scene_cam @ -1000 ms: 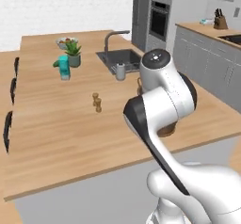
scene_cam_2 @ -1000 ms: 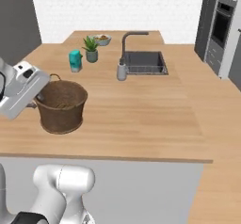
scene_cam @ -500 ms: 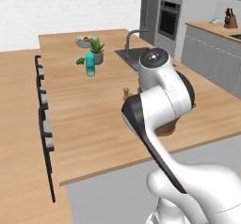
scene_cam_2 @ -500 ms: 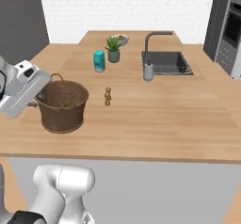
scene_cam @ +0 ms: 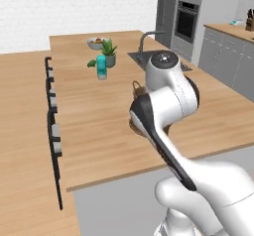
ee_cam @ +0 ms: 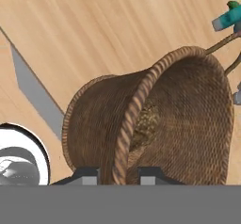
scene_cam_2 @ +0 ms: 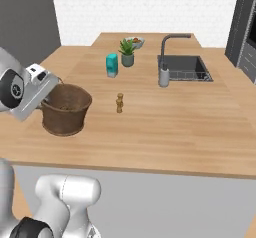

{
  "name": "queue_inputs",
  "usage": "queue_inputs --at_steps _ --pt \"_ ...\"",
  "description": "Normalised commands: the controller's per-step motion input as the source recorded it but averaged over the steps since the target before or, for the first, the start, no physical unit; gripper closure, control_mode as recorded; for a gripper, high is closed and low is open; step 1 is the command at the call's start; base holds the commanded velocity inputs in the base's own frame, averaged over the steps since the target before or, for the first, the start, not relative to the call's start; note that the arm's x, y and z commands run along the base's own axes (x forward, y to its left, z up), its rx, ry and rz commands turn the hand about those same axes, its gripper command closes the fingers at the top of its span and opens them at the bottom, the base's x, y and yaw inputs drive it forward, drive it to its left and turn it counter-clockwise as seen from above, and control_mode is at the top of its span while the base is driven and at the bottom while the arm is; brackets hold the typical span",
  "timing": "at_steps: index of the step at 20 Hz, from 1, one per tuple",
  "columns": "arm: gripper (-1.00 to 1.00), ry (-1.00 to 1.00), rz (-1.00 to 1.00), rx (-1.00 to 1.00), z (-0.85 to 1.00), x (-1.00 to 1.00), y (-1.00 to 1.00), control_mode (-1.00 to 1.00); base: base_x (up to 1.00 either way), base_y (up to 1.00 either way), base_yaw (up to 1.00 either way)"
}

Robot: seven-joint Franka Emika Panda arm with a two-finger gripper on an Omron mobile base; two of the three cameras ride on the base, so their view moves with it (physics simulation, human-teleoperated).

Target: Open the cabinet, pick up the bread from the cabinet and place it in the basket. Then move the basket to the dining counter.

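From the left base view the arm's white elbow covers most of the basket (scene_cam: 136,88), leaving one loop handle and a sliver of brown weave low beside the arm; to the left of it run the dark stools (scene_cam: 52,126) along the edge of the dining counter (scene_cam: 99,126), then the teal bottle (scene_cam: 101,67), the potted plant (scene_cam: 108,51) and a bowl (scene_cam: 97,42) farther back. The right base view gives what that one hides: the whole basket (scene_cam_2: 66,109) held upright above the wood top near the counter's front left edge, the hand at its left rim, then a small pepper mill (scene_cam_2: 119,103) apart to its right, and beyond that the faucet (scene_cam_2: 167,52) and the sunken sink (scene_cam_2: 184,68). The hand view goes closer: the gripper (ee_cam: 118,173) is pinched narrow on the woven rim of the basket (ee_cam: 141,105), one finger tip outside the wall and one inside, and the bread (ee_cam: 146,124) lies in the bottom of the basket. Against the frame half a second ago, both base views have swung, so the counter's things sit differently in the picture, while the hand keeps its place on the rim.
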Motion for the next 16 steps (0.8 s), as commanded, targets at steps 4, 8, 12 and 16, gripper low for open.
queue_inputs --at_steps 4,8,12,16 --pt "1.00 0.01 0.08 0.05 -0.29 1.00 0.36 -1.00 0.00 0.00 0.00" --pt "1.00 0.02 -0.03 -0.04 -0.76 1.00 0.49 -1.00 0.00 0.00 0.00" --pt "1.00 0.11 -0.09 -0.21 -1.00 0.78 0.52 -1.00 0.00 0.00 0.00" --pt "1.00 0.11 -0.08 -0.15 -1.00 0.32 0.22 -1.00 0.00 0.00 0.00"
